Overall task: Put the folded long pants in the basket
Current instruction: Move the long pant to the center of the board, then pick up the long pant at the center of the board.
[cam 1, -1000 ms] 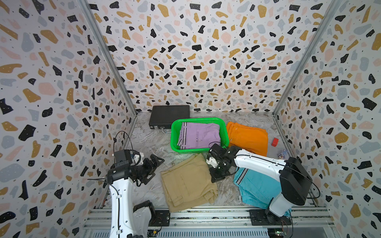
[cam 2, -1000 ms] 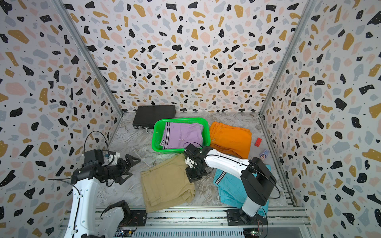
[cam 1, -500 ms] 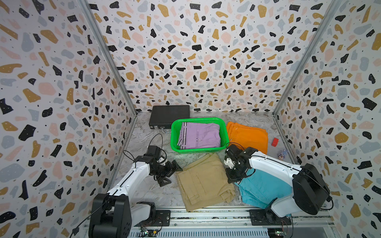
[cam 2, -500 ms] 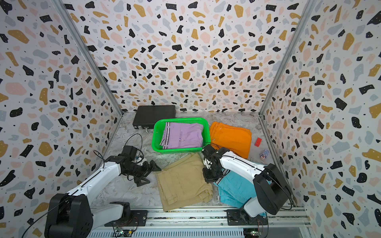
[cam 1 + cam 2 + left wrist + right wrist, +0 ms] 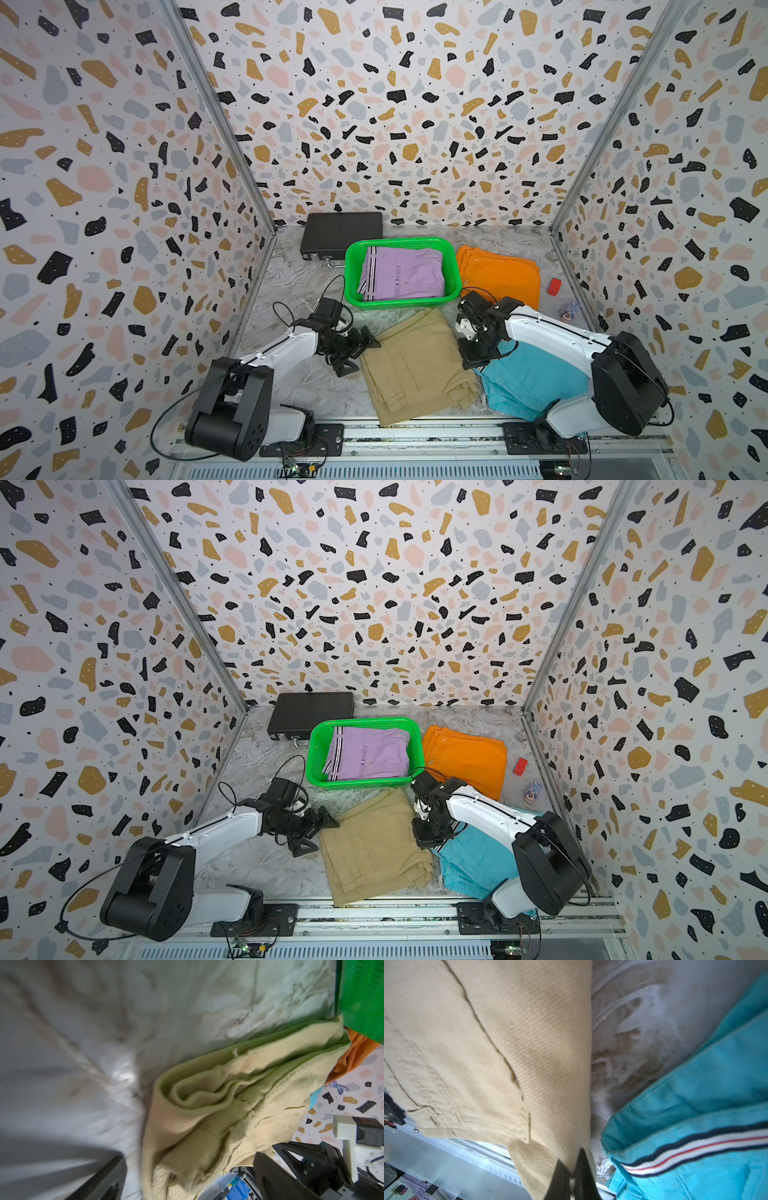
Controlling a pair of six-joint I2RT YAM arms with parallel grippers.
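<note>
Standing wide open and holding nothing, the left tool sits low over the bench at the left edge of the tan pants; the left wrist view shows that folded edge between its fingers. Behind it a black case lies at the back of the bench. The tan pants lie on the bench just in front of the basket, outside it. The lilac pants lie inside the basket. The right tool is pinched shut on the right edge of the tan pants, the cloth caught between its fingers in the right wrist view. Right of it the turquoise pants lie partly under the right arm, and the orange pants lie beside the basket's right wall. A red block and a small figurine sit at the bench's right edge
</note>
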